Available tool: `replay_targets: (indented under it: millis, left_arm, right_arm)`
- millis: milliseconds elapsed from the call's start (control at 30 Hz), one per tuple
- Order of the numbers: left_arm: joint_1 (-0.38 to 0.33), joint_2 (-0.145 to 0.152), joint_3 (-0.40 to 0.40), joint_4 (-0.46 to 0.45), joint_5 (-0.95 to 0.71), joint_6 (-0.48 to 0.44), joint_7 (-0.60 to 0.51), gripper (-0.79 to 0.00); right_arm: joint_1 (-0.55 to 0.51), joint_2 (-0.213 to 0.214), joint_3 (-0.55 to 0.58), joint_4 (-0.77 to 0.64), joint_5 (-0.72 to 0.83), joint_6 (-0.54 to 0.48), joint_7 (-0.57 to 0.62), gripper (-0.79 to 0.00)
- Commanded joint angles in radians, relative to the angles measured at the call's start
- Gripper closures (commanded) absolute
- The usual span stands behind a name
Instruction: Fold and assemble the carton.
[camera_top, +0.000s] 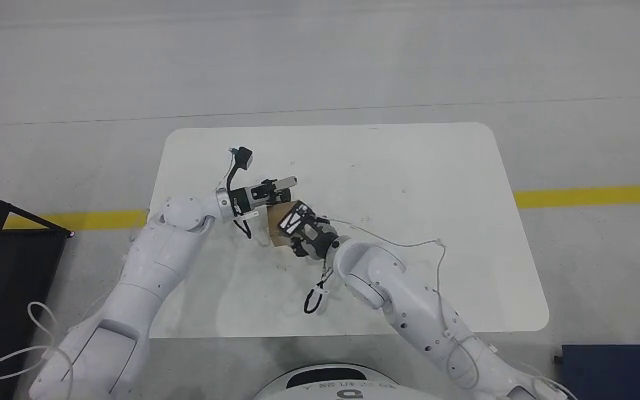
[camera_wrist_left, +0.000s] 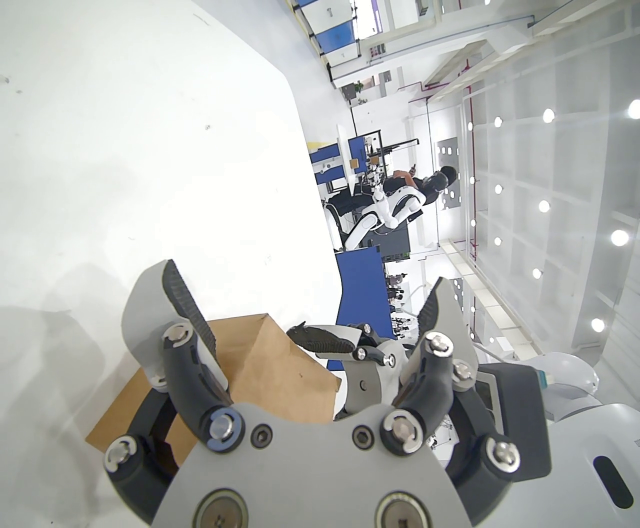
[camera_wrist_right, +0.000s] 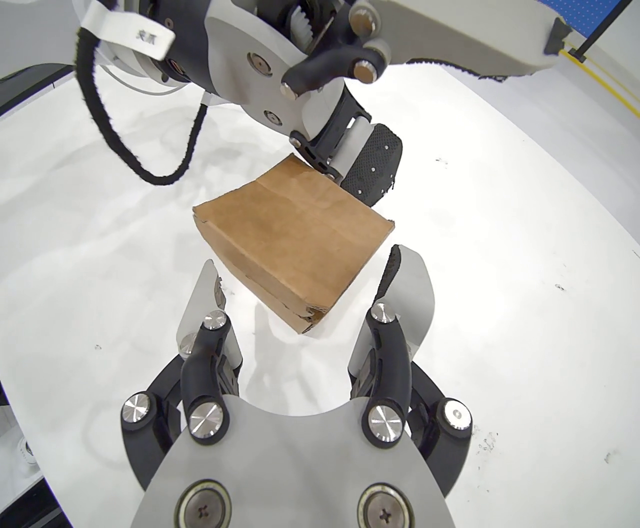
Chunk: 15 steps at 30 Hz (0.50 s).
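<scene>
**Right tool (camera_wrist_right: 303, 262) wide at the carton (camera_wrist_right: 295, 235)**

Its spread fingers flank the brown carton's near corner. Beyond the carton, the left tool (camera_wrist_left: 303, 276), also wide, touches the far edge with one finger. Both hang over the white tabletop (camera_wrist_right: 500, 200).

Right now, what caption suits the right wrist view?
Right gripper, fingers open either side of the brown carton on the white table, left gripper at its far edge.

Top view looks down; both wrist views, close in, share the carton (camera_wrist_right: 295, 245).
</scene>
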Motion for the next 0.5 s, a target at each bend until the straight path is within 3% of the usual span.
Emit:
replay_targets:
  millis: [0,267,467]
  left_arm:
    - [0.002,0.0,-0.002,-0.003,0.002,0.001,0.0,-0.785]
    - [0.022,0.002,-0.011,-0.018,0.005,0.005,0.003,-0.785]
    - [0.036,0.005,-0.02,-0.029,0.008,0.01,0.003,-0.785]
  right_arm:
    - [-0.006,0.001,0.009,-0.008,0.025,-0.015,-0.009,-0.61]
    - [-0.037,0.009,0.045,-0.023,0.029,-0.011,-0.032,-0.529]
    - [-0.034,0.007,0.045,-0.016,0.039,-0.006,-0.042,-0.539]
